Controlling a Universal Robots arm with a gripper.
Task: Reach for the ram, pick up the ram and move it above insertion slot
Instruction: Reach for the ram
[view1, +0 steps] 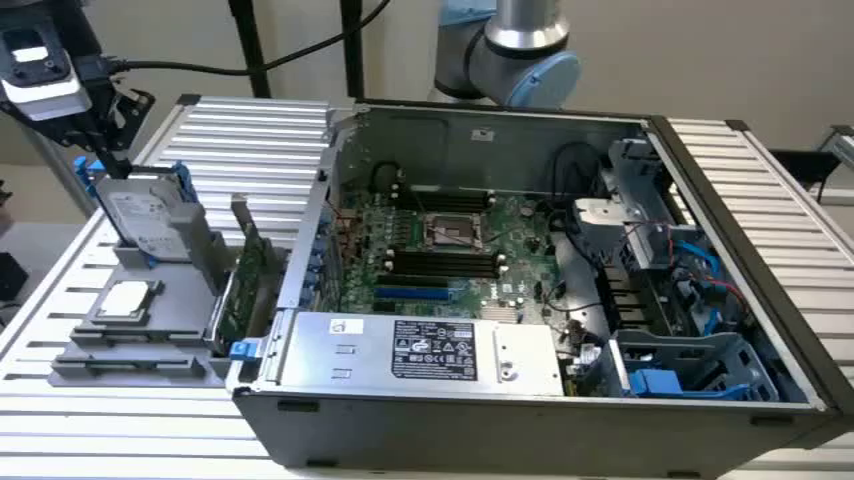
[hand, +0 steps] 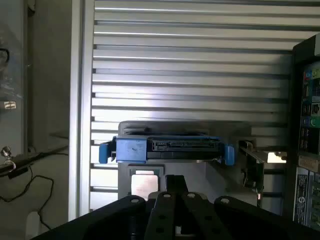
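Note:
My gripper (view1: 112, 160) hangs at the exterior view's far left, its fingers together and pointing down with nothing between them, just above the blue-framed hard drive (view1: 147, 215). In the wrist view the shut gripper (hand: 175, 187) sits over that same hard drive (hand: 167, 146). The ram is out of view. The black memory slots (view1: 441, 263) lie on the motherboard inside the open computer case (view1: 747, 190), well off toward the exterior view's right of the gripper.
A grey parts holder (view1: 80, 370) on the slatted table carries the hard drive, a processor chip (view1: 123, 300) and an upright green expansion card (view1: 243, 290). The case wall and power supply (view1: 414, 350) stand between holder and motherboard. Cables hang behind the gripper.

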